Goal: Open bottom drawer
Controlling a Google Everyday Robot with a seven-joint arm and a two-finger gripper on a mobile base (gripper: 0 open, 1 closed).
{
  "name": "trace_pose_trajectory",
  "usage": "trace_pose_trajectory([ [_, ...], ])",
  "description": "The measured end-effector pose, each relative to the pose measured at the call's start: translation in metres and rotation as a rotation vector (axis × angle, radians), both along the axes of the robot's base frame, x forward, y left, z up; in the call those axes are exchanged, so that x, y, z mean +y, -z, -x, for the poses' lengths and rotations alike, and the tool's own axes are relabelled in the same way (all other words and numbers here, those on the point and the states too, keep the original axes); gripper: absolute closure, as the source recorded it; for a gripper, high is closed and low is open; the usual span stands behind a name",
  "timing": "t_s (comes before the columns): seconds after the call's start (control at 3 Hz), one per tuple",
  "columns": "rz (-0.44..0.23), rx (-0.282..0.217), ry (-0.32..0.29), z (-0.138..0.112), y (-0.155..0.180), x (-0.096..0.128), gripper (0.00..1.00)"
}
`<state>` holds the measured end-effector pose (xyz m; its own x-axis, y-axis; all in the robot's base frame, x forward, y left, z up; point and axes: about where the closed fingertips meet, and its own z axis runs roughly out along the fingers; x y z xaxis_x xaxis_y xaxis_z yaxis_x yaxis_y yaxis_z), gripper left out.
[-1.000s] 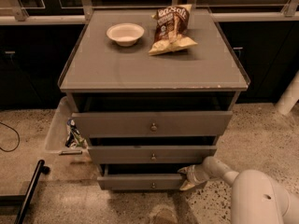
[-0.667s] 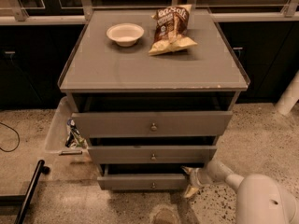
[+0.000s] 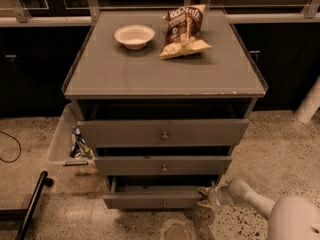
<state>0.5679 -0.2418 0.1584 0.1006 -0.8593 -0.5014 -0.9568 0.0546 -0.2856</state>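
The bottom drawer (image 3: 150, 201) is the slim grey front lowest on the cabinet, with a small round knob (image 3: 164, 203) at its centre. It stands pulled out a little, with a dark gap above it. My gripper (image 3: 204, 197) comes in from the lower right on a white arm and sits at the drawer's right end, touching its top right corner. The middle drawer (image 3: 162, 165) and the tall top drawer (image 3: 162, 132) above it also stand slightly out.
A white bowl (image 3: 134, 36) and a chip bag (image 3: 183, 30) lie on the cabinet top (image 3: 165, 71). A clear bin (image 3: 67, 141) with items stands at the cabinet's left. A black bar (image 3: 31, 205) lies lower left. A white post (image 3: 311, 103) stands at right.
My gripper and arm have shifted slightly along the bottom drawer's right end. The bottom drawer stands a little further out than before.
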Motion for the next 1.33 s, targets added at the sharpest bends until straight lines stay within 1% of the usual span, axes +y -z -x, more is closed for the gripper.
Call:
trace_pose_trajectory([
  [0.33, -0.001, 0.000, -0.008, 0.012, -0.002, -0.002, 0.89],
  [0.67, 0.010, 0.009, -0.040, 0.034, -0.004, -0.002, 0.85],
  [1.33, 0.007, 0.013, -0.043, 0.036, -0.003, 0.000, 0.38],
])
